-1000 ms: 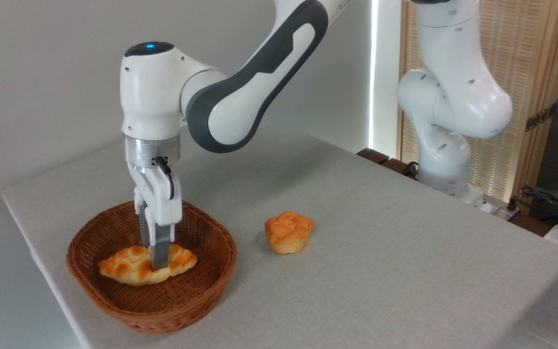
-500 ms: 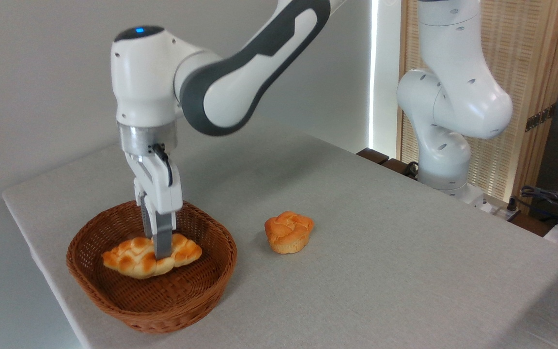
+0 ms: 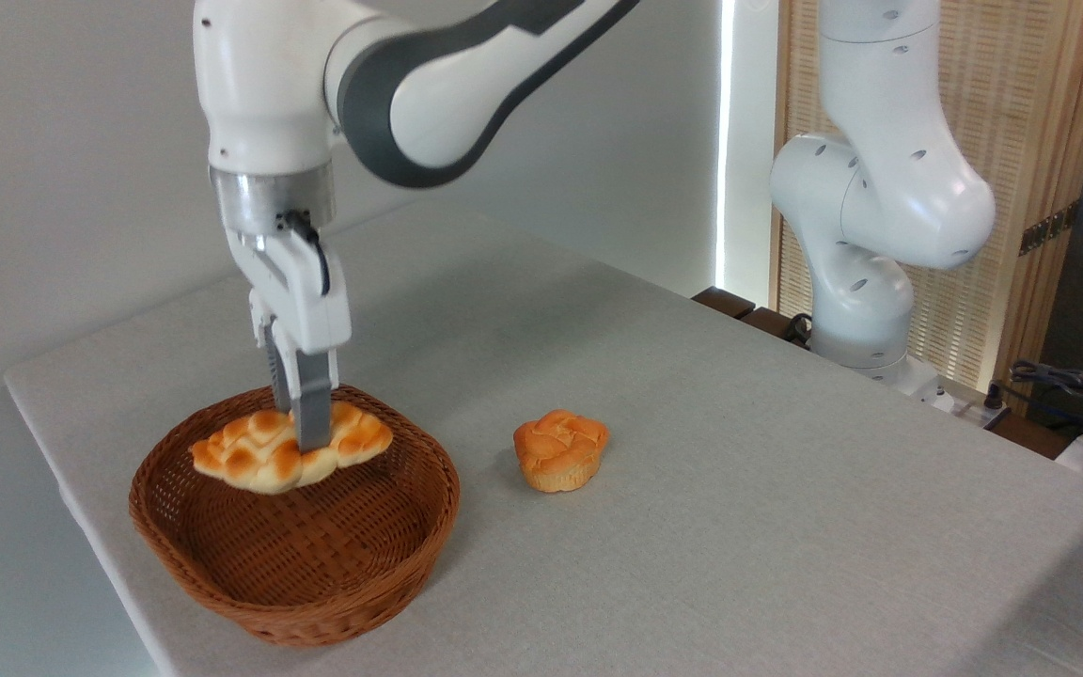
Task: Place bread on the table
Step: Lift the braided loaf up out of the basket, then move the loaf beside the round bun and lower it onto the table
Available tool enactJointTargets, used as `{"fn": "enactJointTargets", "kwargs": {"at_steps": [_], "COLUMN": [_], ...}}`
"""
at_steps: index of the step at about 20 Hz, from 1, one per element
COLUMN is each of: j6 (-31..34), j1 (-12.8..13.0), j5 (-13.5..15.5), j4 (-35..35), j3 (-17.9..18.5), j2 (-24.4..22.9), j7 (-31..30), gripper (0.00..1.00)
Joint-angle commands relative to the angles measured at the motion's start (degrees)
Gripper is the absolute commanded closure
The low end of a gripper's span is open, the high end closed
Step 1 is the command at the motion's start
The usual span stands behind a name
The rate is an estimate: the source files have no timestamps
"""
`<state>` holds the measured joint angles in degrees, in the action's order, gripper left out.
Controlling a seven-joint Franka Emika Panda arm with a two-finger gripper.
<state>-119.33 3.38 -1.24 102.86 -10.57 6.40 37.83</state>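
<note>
Arm vertical | end effector (image 3: pixel 306 434) pinching bread (image 3: pixel 290 449) | above basket (image 3: pixel 297 574)

arm (image 3: pixel 429 85): upper links cut off by top edge | gripper (image 3: pixel 309 437): far finger's tip hidden behind bread | bread (image 3: pixel 259 456): middle covered by gripper | tabletop (image 3: pixel 739 489): right and bottom edges cut off

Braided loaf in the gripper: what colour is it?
Golden-yellow with browned bumps; the braided loaf shows best in the fixed camera view.
</note>
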Motion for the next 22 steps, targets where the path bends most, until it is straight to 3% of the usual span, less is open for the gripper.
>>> {"fn": "enactJointTargets", "kwargs": {"at_steps": [1,3,5,7,10,13,14,16,17,18,21,22], "j6": [10.31,15.34,19.90,23.25,23.18,21.17,19.85,17.04,15.90,15.10,11.15,10.88], "j1": [0.40,0.93,3.03,5.57,7.43,8.13,9.27,10.07,10.16,10.24,10.25,10.33], "j5": [1.32,1.32,1.24,1.24,1.15,1.32,1.32,1.32,1.32,1.41,7.19,7.30], "j4": [1.45,5.22,8.30,10.68,15.77,18.77,19.65,21.06,21.41,21.41,21.41,21.41], "j3": [0.55,0.55,0.55,0.55,0.55,0.55,0.55,0.55,0.46,0.46,0.46,0.46], "j2": [-7.18,-12.96,-17.37,-18.96,-19.85,-19.41,-19.32,-19.15,-18.97,-18.71,-18.53,-18.10], "j7": [3.99,6.98,6.29,2.97,-2.84,-6.10,-6.97,-9.52,-10.05,-10.15,-11.46,-11.55], "gripper": [0.68,0.67,0.66,0.64,0.60,0.45,0.26,0.14,0.01,0.00,0.00,0.00]}}
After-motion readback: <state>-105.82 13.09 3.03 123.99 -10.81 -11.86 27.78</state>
